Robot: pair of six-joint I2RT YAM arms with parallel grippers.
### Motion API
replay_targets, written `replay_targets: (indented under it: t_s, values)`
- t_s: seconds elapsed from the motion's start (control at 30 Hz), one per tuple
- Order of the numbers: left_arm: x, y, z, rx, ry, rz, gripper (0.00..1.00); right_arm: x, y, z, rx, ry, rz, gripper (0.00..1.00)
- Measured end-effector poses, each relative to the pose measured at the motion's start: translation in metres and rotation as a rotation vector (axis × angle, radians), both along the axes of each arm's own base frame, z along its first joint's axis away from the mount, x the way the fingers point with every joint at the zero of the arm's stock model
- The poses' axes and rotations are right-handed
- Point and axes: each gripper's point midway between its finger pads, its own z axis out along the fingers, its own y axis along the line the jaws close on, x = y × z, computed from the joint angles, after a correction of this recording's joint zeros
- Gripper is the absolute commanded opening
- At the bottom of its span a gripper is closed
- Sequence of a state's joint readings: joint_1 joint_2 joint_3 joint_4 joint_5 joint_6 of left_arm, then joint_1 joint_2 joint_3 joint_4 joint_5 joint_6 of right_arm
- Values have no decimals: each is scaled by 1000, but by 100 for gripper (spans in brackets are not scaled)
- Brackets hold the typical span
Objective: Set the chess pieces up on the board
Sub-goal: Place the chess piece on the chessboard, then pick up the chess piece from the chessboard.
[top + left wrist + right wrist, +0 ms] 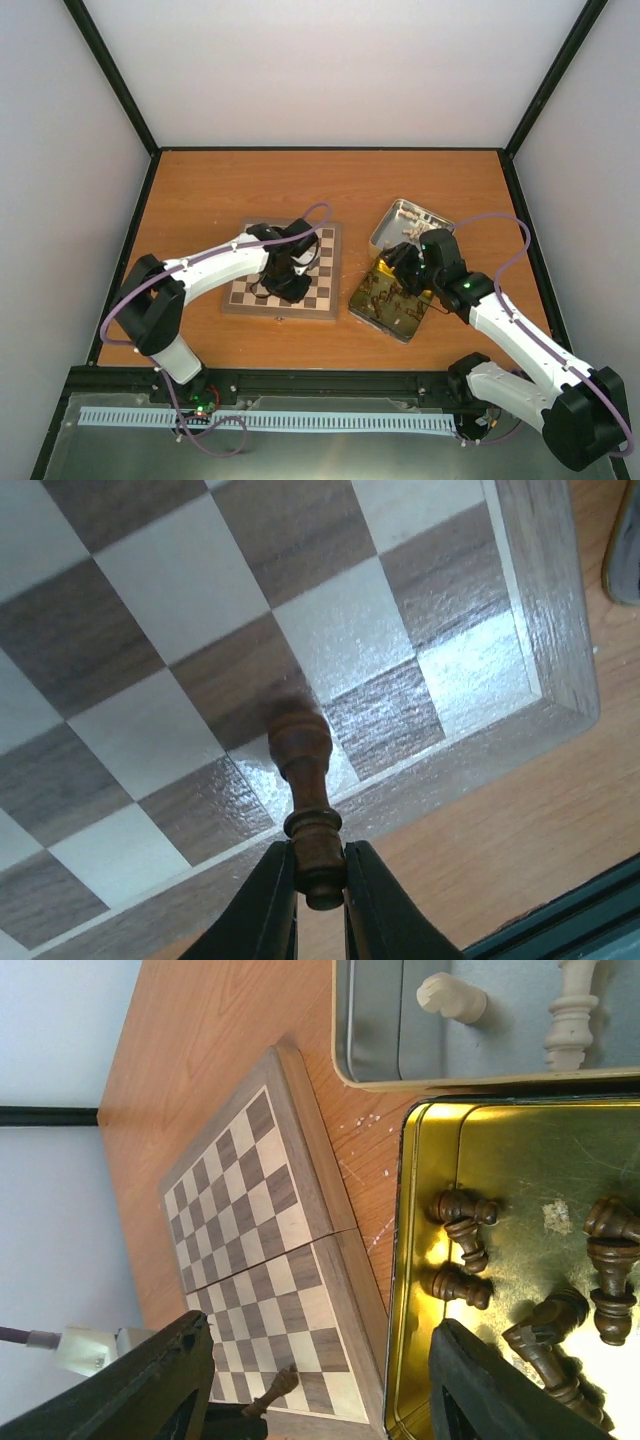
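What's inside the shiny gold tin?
Dark brown chess pieces lie tipped over inside the gold tin. The right arm's fingers cover part of it, so any pieces there are hidden.

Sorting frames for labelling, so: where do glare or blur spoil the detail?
Left wrist: glare washes the board near its corner; the gripped chess piece blurs at its far end. Right wrist: the gold tin glares bottom right. Top external: evenly lit.

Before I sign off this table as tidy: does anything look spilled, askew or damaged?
White specks are scattered on the table between the chessboard and the gold-lined tin, like crumbs or chipped paint. The dark chess pieces in that tin lie toppled on their sides. Nothing looks broken.
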State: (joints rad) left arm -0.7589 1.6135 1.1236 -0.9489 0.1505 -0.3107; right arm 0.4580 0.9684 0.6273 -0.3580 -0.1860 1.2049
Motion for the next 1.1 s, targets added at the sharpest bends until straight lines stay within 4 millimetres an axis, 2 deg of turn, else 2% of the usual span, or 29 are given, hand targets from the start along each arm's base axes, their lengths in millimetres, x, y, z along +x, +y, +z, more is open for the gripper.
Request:
replay_targets:
  t_s: [0.03,0.23,0.37,0.53,0.7,0.87,1.1]
  values:
    - [-2,3,-2,19,16,-3,14,0,-1,-1,-5,0,1,59]
    - [6,1,-1,37,3,-16,42,0,-3,-3,-20,-2,-3,60]
    - [12,-3,1,14,-7,-3,50,-1,-3,-5,-24,2,-2,60]
    - [26,-13,10,-57,-86,37,52,-1,-4,-6,-29,0,0,60]
    - [34,-5,21,-126,-220,126,54,-1,-4,-10,-45,0,12,60]
    - [34,5,23,-177,-294,196,54,0,-3,-19,-106,-10,71,59]
    - [28,-4,22,-281,-302,199,54,1,-6,-19,-220,-63,156,59]
